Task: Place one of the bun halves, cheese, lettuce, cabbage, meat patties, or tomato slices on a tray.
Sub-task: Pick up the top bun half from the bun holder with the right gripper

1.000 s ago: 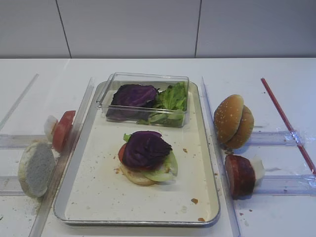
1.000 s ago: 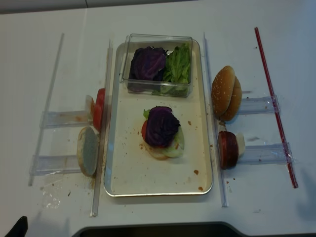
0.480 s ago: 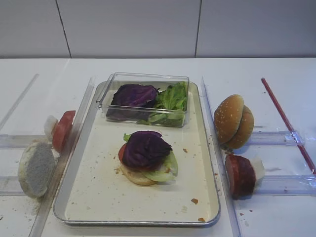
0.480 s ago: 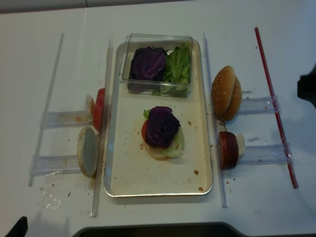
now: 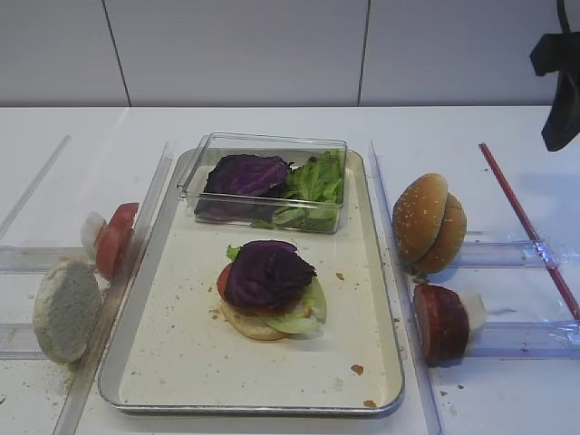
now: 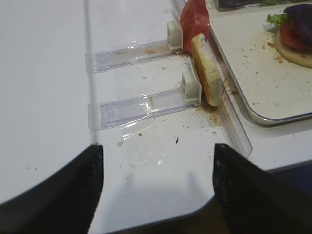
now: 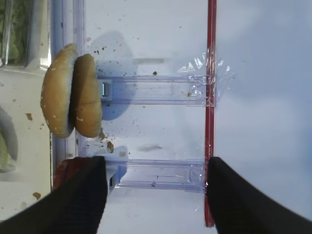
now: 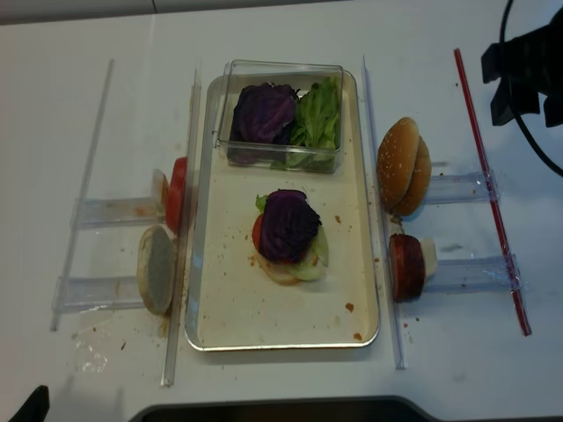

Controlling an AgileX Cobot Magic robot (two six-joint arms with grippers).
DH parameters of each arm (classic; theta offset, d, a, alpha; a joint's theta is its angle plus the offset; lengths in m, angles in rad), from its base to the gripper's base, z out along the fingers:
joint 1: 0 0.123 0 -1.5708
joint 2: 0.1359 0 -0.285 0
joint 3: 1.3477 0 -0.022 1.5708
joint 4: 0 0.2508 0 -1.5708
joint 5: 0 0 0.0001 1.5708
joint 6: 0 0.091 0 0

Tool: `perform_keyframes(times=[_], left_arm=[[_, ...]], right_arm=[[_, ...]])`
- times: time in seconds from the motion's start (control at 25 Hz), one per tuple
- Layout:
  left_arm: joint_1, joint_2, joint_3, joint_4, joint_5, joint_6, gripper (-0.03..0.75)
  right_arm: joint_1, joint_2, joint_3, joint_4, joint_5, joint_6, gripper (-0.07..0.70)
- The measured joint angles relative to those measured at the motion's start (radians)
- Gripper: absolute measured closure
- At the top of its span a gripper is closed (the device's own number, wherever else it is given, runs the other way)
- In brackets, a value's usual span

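Note:
A sesame bun half [image 5: 420,216] [image 8: 398,163] [image 7: 57,97] stands on edge right of the tray [image 5: 181,362] [image 8: 264,325], with a smooth brown bun [image 5: 450,236] leaning on it. A meat patty [image 5: 439,323] [image 8: 406,265] [image 7: 73,168] stands nearer, beside a pale holder block. On the tray lies a stack topped with cabbage [image 5: 267,272] over lettuce [image 5: 308,313], tomato and a bun. My right gripper [image 5: 560,91] [image 8: 519,79] [image 7: 156,168] hovers open and empty, high at the back right. My left gripper [image 6: 157,151] is open over bare table at the front left.
A clear box [image 5: 263,186] of cabbage and lettuce sits at the tray's far end. Tomato slices [image 5: 115,237] [image 6: 194,17] and a pale bun half [image 5: 65,308] [image 6: 207,73] stand in clear holders on the left. A red strip [image 5: 526,227] and clear rails [image 5: 489,254] lie on the right.
My right arm has come into view from the right edge and now hangs over the table's back right. The food has not moved.

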Motion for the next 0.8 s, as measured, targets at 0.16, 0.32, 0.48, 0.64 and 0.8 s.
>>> perform_keyframes(times=[0.16, 0.32, 0.48, 0.64, 0.8], left_arm=[[0.0, 0.0, 0.0, 0.0, 0.0, 0.0, 0.277], [0.0, 0.0, 0.0, 0.0, 0.0, 0.0, 0.277], [0.0, 0.0, 0.0, 0.0, 0.0, 0.0, 0.277], [0.0, 0.0, 0.0, 0.0, 0.0, 0.0, 0.277], [0.0, 0.0, 0.0, 0.0, 0.0, 0.0, 0.277]], right_arm=[[0.0, 0.055, -0.056, 0.0, 0.015, 0.023, 0.178], [0.0, 0.075, -0.079, 0.0, 0.018, 0.044, 0.178], [0.0, 0.084, -0.09, 0.004, 0.019, 0.071, 0.178], [0.0, 0.096, -0.09, 0.062, 0.02, 0.087, 0.178], [0.0, 0.131, -0.09, 0.157, 0.02, 0.088, 0.178]])
